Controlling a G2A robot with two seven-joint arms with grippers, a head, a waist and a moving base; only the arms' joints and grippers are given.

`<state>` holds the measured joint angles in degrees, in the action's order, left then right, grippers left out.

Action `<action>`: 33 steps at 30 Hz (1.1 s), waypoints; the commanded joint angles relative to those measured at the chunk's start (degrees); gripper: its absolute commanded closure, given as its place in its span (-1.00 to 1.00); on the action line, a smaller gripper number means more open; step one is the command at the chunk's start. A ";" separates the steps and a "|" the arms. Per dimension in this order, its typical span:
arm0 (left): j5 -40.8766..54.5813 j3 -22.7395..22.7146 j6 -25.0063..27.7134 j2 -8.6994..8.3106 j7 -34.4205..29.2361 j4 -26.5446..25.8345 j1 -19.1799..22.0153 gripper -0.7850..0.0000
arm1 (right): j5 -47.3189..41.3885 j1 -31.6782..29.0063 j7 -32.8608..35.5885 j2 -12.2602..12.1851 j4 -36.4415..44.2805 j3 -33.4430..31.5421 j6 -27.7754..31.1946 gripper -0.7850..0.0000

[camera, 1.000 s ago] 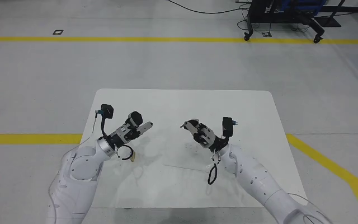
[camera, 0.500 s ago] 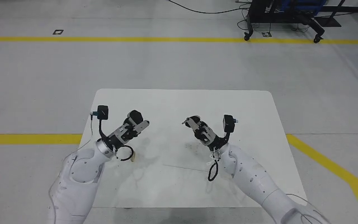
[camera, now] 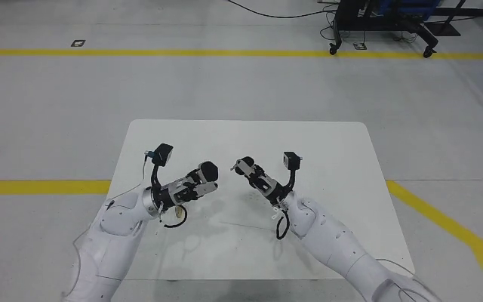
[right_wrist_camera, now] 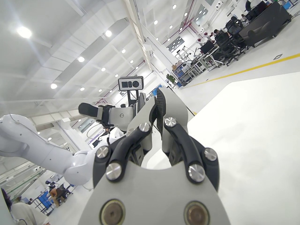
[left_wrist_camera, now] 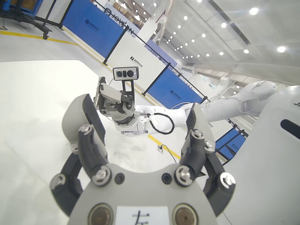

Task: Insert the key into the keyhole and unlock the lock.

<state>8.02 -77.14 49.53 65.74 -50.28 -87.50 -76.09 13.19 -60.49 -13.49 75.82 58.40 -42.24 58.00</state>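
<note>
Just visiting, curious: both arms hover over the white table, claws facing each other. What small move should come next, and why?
Probably ease the right gripper a little closer to the left gripper. They face tip to tip above the table, a gap between them; the left's fingers stand apart, holding nothing, the right's are pressed shut. Whether those pinch anything is too small to tell.

In the top view the right gripper [camera: 240, 165] is too small to tell whether anything sits between its closed jaws. In the right wrist view its pressed-together fingers [right_wrist_camera: 161, 108] hide whatever might lie between them, and they cover one side of the left gripper [right_wrist_camera: 114, 110] beyond. Both arms hide parts of the table's [camera: 332, 143] near edge
</note>
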 commanded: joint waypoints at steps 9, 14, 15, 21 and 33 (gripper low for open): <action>-6.67 1.11 -4.72 -0.20 4.31 -0.54 0.15 0.10 | -4.37 -0.05 6.13 0.33 1.84 0.29 0.00 1.00; -10.21 1.46 -6.21 -0.30 6.89 -1.13 0.11 0.12 | -5.07 -0.27 7.58 0.44 2.47 -0.09 0.00 1.00; -10.38 1.45 -6.32 -0.32 7.15 -1.08 0.09 0.12 | -5.02 -0.28 7.62 0.44 2.49 -0.23 0.00 1.00; -10.69 1.72 -6.67 -0.54 8.04 -0.91 0.19 0.15 | -5.16 -1.07 8.46 0.41 3.71 -0.91 0.00 1.00; -10.27 3.45 -6.52 -0.91 7.55 -0.39 1.10 0.62 | -6.40 -0.72 11.08 1.07 2.47 -0.96 0.00 1.00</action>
<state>-2.33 -73.76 43.08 64.86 -42.72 -87.94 -75.03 6.76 -61.19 -2.44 76.85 60.88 -43.15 58.00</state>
